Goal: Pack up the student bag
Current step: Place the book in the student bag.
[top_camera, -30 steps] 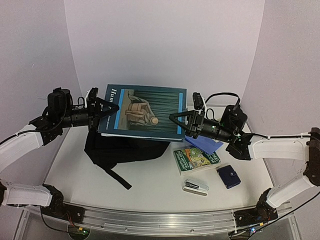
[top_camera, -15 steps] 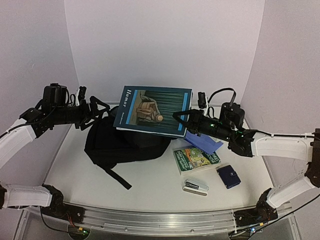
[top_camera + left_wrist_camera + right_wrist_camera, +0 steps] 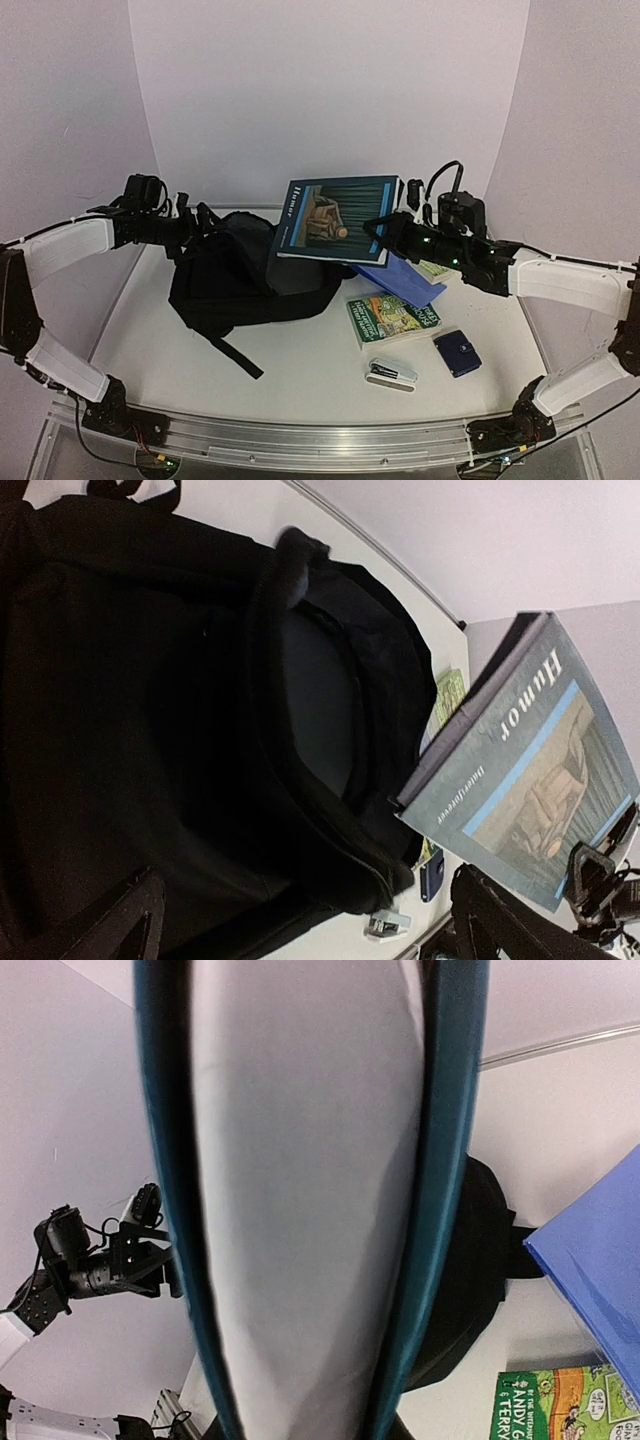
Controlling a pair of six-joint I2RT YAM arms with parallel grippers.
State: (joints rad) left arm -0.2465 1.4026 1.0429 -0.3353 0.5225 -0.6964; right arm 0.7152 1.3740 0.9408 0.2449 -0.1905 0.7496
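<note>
White book (image 3: 300, 1180) page edges show best from right wrist.

The student bag (image 3: 240, 275) fills the left-centre of the table (image 3: 300, 385), its opening on the right side. The hardcover book (image 3: 335, 220), clamped in the right gripper (image 3: 385, 232), hangs tilted just above that opening and bars the way in from the right. The left gripper (image 3: 205, 228), jaws wide, sits at the bag's far left edge. A blue folder (image 3: 405, 282), green book (image 3: 392, 315), dark blue case (image 3: 458, 352) and small white item (image 3: 392, 374) crowd the right side. Near centre and near left offer passage, save one strap (image 3: 232, 355).
</note>
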